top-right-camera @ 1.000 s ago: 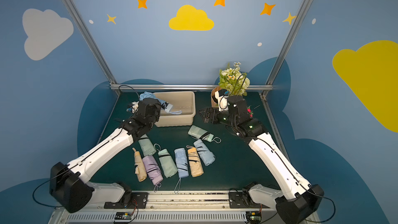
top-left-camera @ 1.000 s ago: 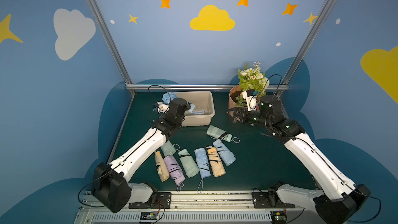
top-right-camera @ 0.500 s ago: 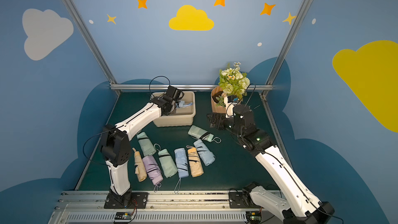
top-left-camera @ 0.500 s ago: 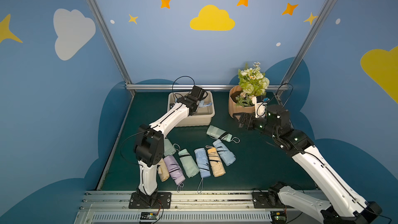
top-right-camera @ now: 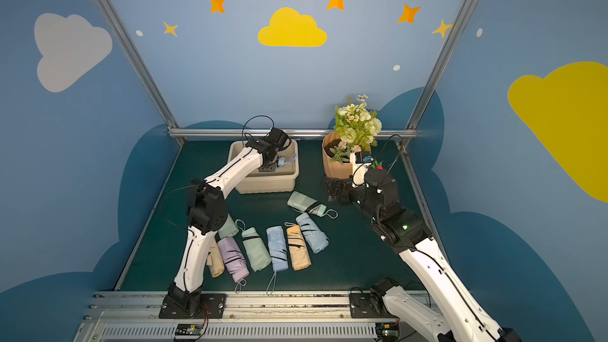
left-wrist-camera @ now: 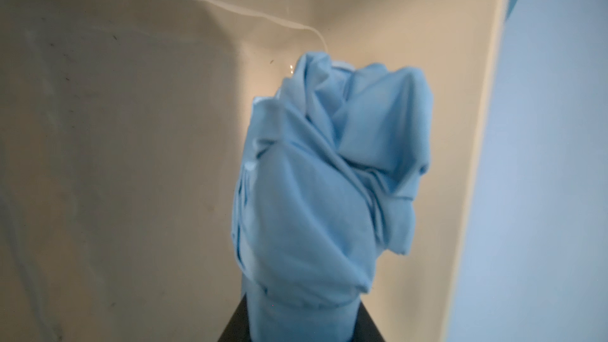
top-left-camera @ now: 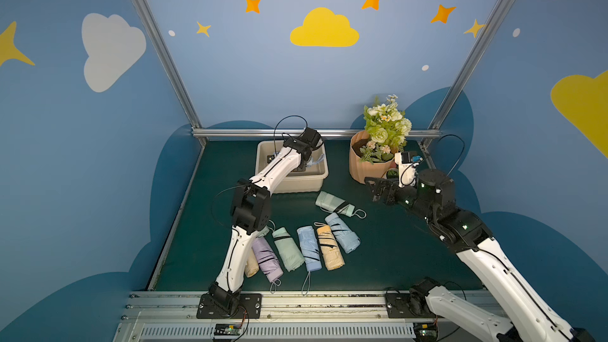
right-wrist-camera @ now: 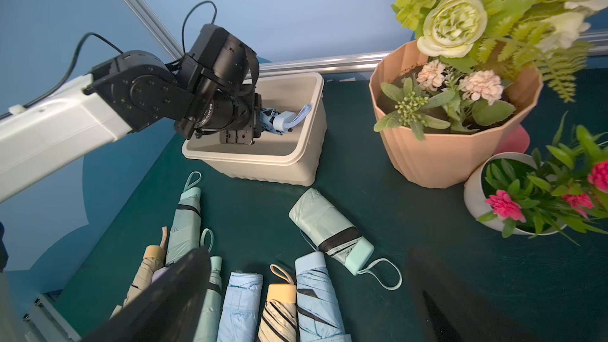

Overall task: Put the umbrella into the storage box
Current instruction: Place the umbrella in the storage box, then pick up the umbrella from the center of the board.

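Observation:
The cream-beige storage box (top-left-camera: 297, 187) (top-right-camera: 267, 187) (right-wrist-camera: 263, 163) stands at the back of the green table. My left gripper (top-left-camera: 304, 165) (top-right-camera: 268, 166) (right-wrist-camera: 240, 133) reaches down inside it, shut on a folded blue umbrella (left-wrist-camera: 329, 192) (right-wrist-camera: 283, 120). The umbrella's handle and strap point toward the box's right wall, and its fabric end faces the box wall (left-wrist-camera: 131, 159). My right gripper (top-left-camera: 378, 189) (top-right-camera: 335, 189) (right-wrist-camera: 307, 253) hangs open and empty above the table, right of a mint umbrella (top-left-camera: 334, 203) (right-wrist-camera: 329, 230).
Several folded umbrellas (top-left-camera: 309, 249) (top-right-camera: 279, 248) lie in a row on the near half of the table. A ribbed peach flower pot (top-left-camera: 368, 168) (right-wrist-camera: 444, 156) stands right of the box. A small white pot (right-wrist-camera: 475, 197) with pink flowers sits beside it.
My left arm swung from the box's left side over it and lowered the blue umbrella inside. My right arm drew back to the right, still open.

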Available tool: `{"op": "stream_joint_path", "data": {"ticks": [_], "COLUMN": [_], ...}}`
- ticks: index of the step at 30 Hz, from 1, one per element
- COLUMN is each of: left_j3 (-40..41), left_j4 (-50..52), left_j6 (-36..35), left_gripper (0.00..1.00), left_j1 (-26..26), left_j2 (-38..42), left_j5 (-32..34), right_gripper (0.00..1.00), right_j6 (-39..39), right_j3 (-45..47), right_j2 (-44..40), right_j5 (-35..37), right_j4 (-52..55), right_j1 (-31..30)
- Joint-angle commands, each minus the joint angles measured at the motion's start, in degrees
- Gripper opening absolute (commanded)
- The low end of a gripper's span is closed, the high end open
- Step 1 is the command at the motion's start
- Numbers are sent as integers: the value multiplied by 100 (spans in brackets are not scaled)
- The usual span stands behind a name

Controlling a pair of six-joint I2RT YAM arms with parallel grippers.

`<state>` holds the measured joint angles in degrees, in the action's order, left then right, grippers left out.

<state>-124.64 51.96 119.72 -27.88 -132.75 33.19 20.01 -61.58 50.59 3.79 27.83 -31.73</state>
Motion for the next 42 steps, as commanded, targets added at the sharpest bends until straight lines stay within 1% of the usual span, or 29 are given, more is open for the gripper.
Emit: {"op": "stream_joint_path", "data": {"ticks": [1, 4, 5, 7, 9, 12, 14, 16, 17, 18, 19, 20, 22, 24, 26, 29, 32, 34, 37, 39, 42], "left_j3": [-231, -246, -251, -246, -250, -183, 17, 352, 581, 772, 966, 1060, 1279, 1788, 2474, 2972, 3370, 3744, 4188, 4446, 4928], "left_j4": [322, 289, 264, 196, 105, -27, -362, -941, -1328, -1723, -2160, -2339, -2526, -2943, -3562, -3733, -3703, -3648, -3447, -3357, -3454], "left_j6": [494, 473, 459, 468, 381, 278, -68, -677, -1137, -1680, -2505, -3200, -4345, -5376, -6401, -7927, -9284, -9925, -10506, -10640, -10573], "left_gripper": [43, 55, 60, 73, 81, 90, 92, 92, 92, 91, 91, 91, 91, 91, 90, 90, 90, 90, 91, 92, 93], "left_j1": [18, 32, 37, 37, 45, 50, 54, 72, 82, 102, 146, 192, 234, 261, 299, 314, 319, 312, 315, 327, 366], "left_j2": [-73, -144, -146, -125, -46, 167, 420, 783, 989, 1180, 1395, 1577, 1960, 2458, 2995, 3564, 4006, 4341, 4759, 5014, 5451], "left_j5": [219, 173, 171, 174, 233, 313, 399, 465, 486, 478, 363, 239, 200, 211, 70, -148, -573, -828, -996, -975, -930], "right_gripper": [98, 98, 98, 98, 98, 98, 98, 98, 98, 98, 98, 98, 98, 98, 98, 98, 98, 98, 98, 98, 98], "right_j6": [-123, -47, -9, 64, 89, 91, 98, 151, 181, 202, 234, 263, 274, 308, 319, 274, 180, -60, -569, -868, -1175], "right_j3": [109, 142, 145, 150, 148, 113, 77, 35, 37, 34, 33, 24, -22, -98, -128, -63, 119, 220, 200, 182, 246], "right_j2": [-210, -284, -293, -313, -305, -211, -109, 19, 84, 147, 214, 293, 467, 649, 820, 1021, 1197, 1364, 1611, 1760, 2020], "right_j5": [403, 527, 593, 707, 767, 717, 571, 389, 262, 164, 54, -33, -177, -227, -307, -447, -589, -731, -980, -1161, -1428], "right_j4": [182, 333, 369, 399, 390, 394, 431, 486, 486, 482, 470, 468, 505, 603, 735, 987, 1191, 1385, 1669, 1774, 1822], "right_j1": [-27, -28, -27, -31, -26, -27, -26, -20, -35, -38, -44, -61, -118, -217, -368, -573, -678, -690, -695, -688, -695]}}
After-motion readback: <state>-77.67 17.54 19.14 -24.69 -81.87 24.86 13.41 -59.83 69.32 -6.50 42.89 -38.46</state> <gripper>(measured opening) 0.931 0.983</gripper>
